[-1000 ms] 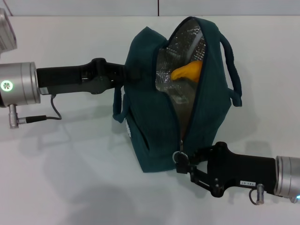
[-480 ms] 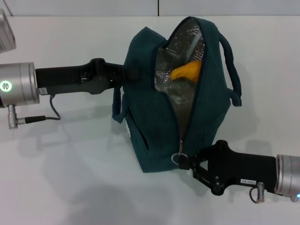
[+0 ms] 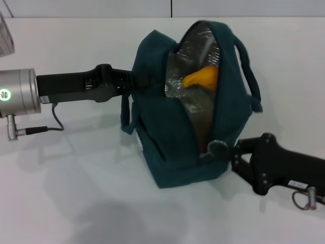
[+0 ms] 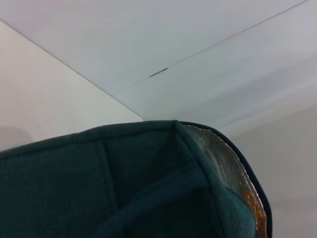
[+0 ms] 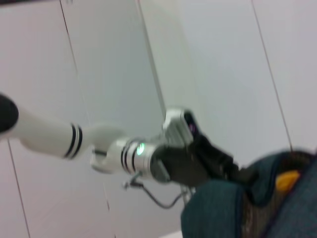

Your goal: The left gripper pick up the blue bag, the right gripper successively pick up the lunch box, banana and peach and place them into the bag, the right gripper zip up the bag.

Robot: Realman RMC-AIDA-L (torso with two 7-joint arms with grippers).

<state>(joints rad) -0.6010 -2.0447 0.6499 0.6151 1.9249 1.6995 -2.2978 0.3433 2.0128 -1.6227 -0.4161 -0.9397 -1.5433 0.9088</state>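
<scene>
The blue bag [image 3: 172, 127] stands mid-table with its top gaping and silver lining showing. The banana [image 3: 202, 77] pokes up inside it. The lunch box and the peach are hidden. My left gripper [image 3: 133, 81] is shut on the bag's upper left rim and holds it up; the left wrist view shows the bag's fabric [image 4: 138, 188] and lining. My right gripper [image 3: 228, 151] is shut on the zipper's metal ring pull [image 3: 217, 147] at the bag's lower right side. The right wrist view shows the left gripper [image 5: 233, 171] on the bag [image 5: 218, 210] and the banana [image 5: 287, 179].
The bag's loop handle [image 3: 250, 76] hangs over its right side. A cable [image 3: 35, 129] trails from the left wrist over the white table [image 3: 76, 193]. A wall seam [image 3: 171, 7] runs behind the table's far edge.
My right gripper has moved right and slightly up along the bag with the ring pull, closing the zipper's lower stretch. The bag's opening is about as wide as before. The left arm has barely moved.
</scene>
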